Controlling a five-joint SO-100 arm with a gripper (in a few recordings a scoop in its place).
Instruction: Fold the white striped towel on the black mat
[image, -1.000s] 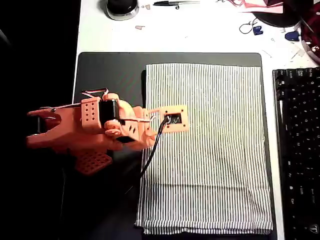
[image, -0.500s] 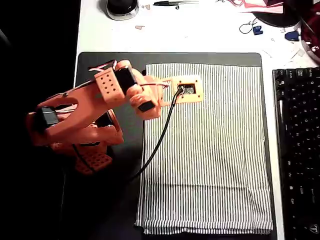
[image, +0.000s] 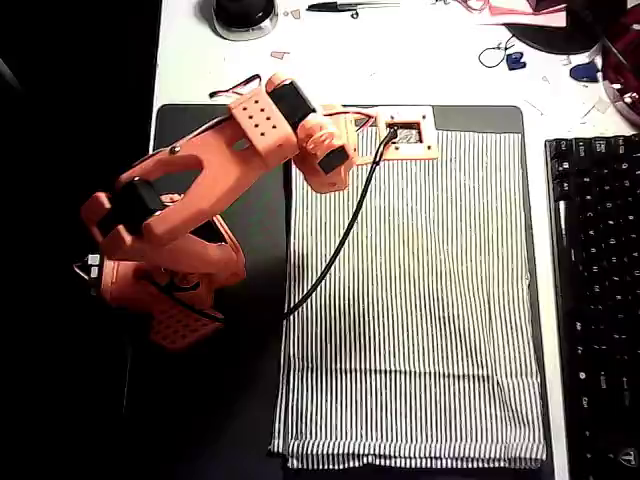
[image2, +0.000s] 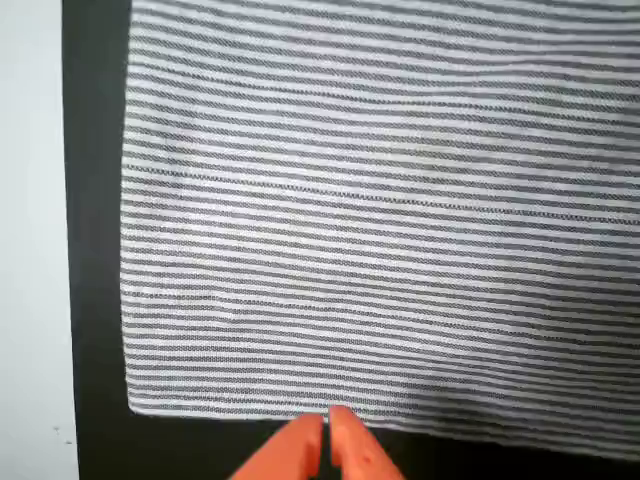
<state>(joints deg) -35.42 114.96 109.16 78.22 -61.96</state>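
White striped towel (image: 415, 300) laid flat on the black mat (image: 220, 150), orange gripper (image2: 327, 432) held over the towel's hemmed edge, fingertips (image2: 350, 445) seen pressed together with nothing between them, black keyboard (image: 595, 300) placed beside the mat.

a black keyboard (image: 597, 300) lay far right of the claw; a round black object (image: 244, 14) and black pen (image: 345, 6) sat beyond it on the white table (image: 400, 70).

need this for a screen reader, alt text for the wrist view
A striped towel lies flat on a black mat, its corner at lower left. The orange tool, fingers together, sits at the towel's near edge.
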